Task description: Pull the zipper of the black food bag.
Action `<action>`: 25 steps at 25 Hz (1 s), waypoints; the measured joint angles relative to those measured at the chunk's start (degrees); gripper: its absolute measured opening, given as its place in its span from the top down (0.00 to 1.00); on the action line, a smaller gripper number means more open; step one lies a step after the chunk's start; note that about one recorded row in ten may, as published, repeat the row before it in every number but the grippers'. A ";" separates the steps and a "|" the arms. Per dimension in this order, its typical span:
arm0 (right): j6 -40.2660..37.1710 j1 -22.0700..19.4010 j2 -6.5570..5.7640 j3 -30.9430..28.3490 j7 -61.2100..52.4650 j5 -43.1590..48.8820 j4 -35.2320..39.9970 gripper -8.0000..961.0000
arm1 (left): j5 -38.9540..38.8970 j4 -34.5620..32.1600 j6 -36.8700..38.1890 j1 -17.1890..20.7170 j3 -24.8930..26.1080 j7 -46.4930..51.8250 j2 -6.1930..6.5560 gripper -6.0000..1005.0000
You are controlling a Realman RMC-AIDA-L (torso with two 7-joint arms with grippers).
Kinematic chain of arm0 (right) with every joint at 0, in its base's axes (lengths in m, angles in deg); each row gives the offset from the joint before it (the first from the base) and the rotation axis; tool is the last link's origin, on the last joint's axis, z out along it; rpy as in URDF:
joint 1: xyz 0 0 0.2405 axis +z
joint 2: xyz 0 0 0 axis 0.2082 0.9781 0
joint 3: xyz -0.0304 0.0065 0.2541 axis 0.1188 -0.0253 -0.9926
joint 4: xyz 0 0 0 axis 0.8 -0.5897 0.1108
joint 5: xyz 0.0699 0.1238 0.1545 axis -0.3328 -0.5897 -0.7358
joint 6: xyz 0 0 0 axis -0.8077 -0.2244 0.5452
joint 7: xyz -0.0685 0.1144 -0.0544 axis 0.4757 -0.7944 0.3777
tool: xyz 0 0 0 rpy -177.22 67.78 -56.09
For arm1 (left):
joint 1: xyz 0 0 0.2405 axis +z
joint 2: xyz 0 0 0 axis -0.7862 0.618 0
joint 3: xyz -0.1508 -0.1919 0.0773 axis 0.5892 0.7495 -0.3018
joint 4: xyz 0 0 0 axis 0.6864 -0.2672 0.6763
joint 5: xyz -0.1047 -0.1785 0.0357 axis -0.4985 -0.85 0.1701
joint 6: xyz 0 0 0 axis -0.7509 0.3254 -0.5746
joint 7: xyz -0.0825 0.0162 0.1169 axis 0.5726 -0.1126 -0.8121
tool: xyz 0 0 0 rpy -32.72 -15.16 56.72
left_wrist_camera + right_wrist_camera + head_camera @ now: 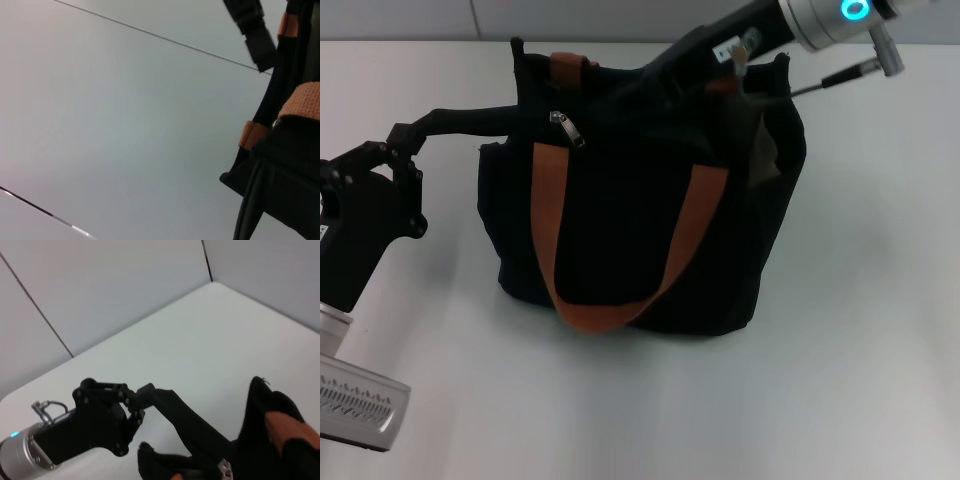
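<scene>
The black food bag (620, 230) stands upright in the middle of the white table, one orange-brown strap (595, 315) hanging down its front. The zipper (570, 129), a small silver pull tab, hangs free at the top edge near the bag's left end. My left gripper (542, 114) reaches in from the left, its tip left of the bag, holding the end of a black strip that runs to the tab. The right wrist view shows that gripper (217, 462) holding the far end of the strip, away from the tab (225, 470). My right gripper (705, 55) comes from the upper right, its tip hidden at the middle of the bag's top.
The white table (840, 380) has bare surface in front of and to the right of the bag. A thin cable (840, 75) runs from the right arm above the bag's right corner. The left wrist view shows the bag's side (290, 175).
</scene>
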 joint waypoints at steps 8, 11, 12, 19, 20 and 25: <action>2.13 5.34 1.41 0.48 -1.62 3.91 -6.26 0.65 | 0.14 0.49 0.35 0.01 -0.04 -0.94 -0.07 0.90; 4.43 5.68 1.88 0.73 -1.67 5.17 -7.18 0.65 | 0.18 0.62 0.44 0.01 -0.11 -0.95 -0.08 0.90; 5.79 5.80 2.00 1.12 -1.73 5.17 -7.82 0.65 | 0.19 0.71 0.46 0.01 -0.11 -0.95 -0.09 0.90; 7.68 6.54 2.10 1.55 -1.92 4.88 -10.22 0.65 | 0.21 1.03 0.59 -0.22 -0.12 -0.98 -0.09 0.90; 7.95 6.63 2.13 1.80 -1.91 4.87 -10.49 0.65 | 0.21 1.04 0.60 -0.26 -0.12 -0.98 -0.09 0.90; 9.59 7.13 2.29 3.58 -2.02 3.98 -12.25 0.65 | 0.21 1.09 0.64 -0.34 -0.12 -0.98 -0.09 0.89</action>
